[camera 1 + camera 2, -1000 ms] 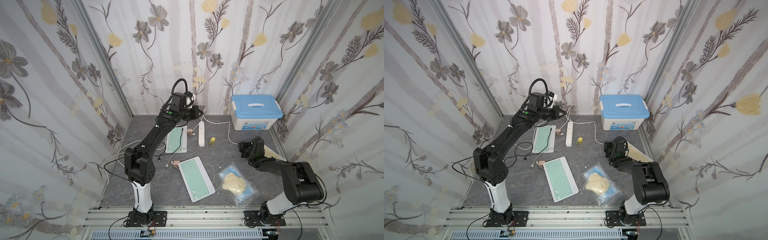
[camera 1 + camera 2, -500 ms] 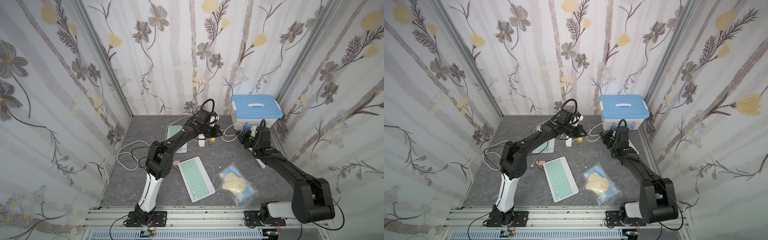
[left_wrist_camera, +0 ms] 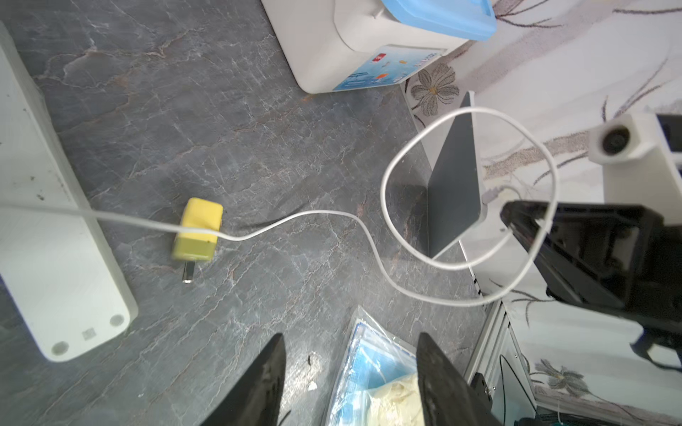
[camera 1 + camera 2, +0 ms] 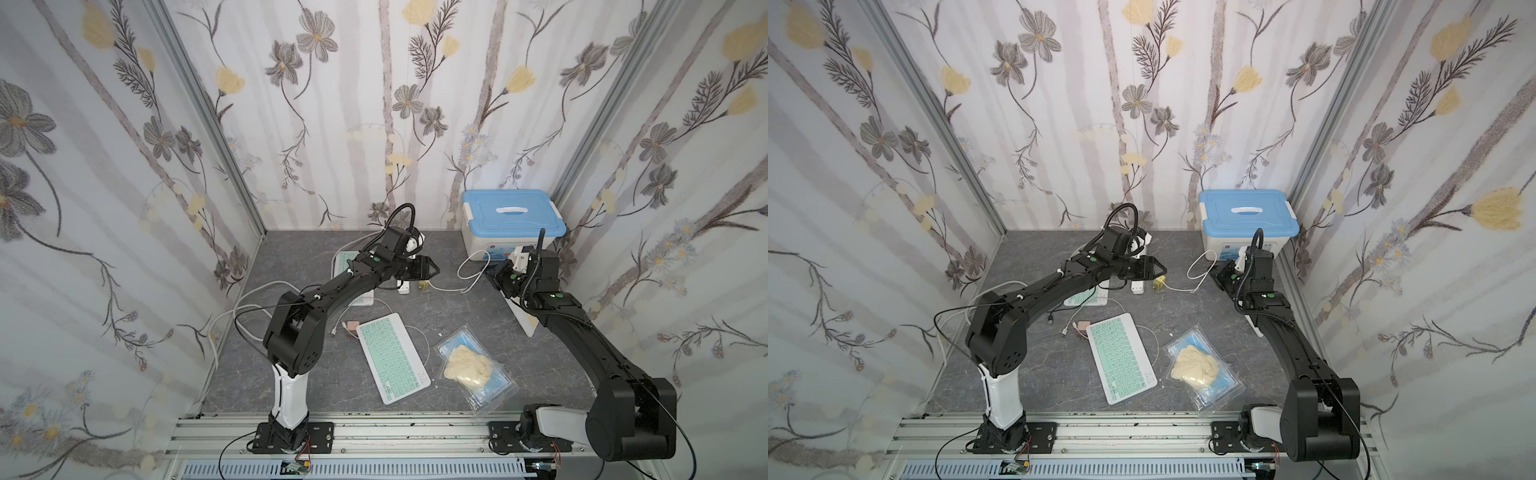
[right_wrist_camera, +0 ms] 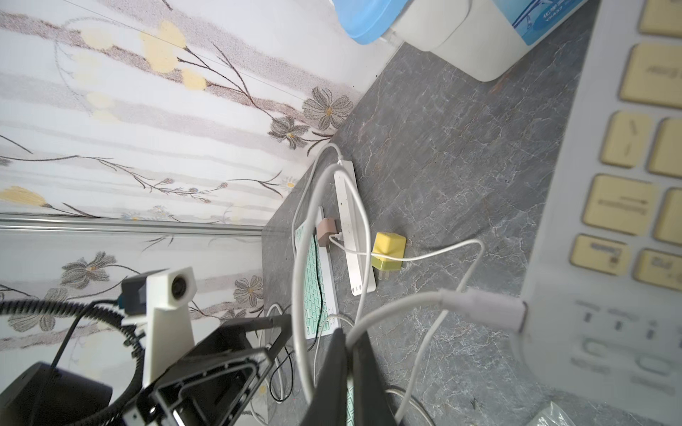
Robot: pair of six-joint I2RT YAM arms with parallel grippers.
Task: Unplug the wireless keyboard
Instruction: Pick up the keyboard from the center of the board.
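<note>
Grey desk (image 4: 457, 307) is bearing the charger (image 3: 197, 228) unplugged beside the power strip (image 3: 55, 239), left jaws gaping empty, right jaws pinching the cable (image 5: 479, 302) still entering the keyboard (image 5: 609, 206).

My left gripper (image 4: 432, 269) hangs well above the plug (image 4: 424, 285) beside the strip (image 4: 402, 287) — my right gripper (image 4: 497, 277) meets the looped cable (image 4: 468, 272) near the box (image 4: 513, 212), keyboard (image 4: 525, 327) propped up behind it.

Probably a lab test booth: floral-papered panel walls (image 4: 345, 104), aluminium base rail (image 4: 415, 428), two robot arms (image 4: 332, 291).
</note>
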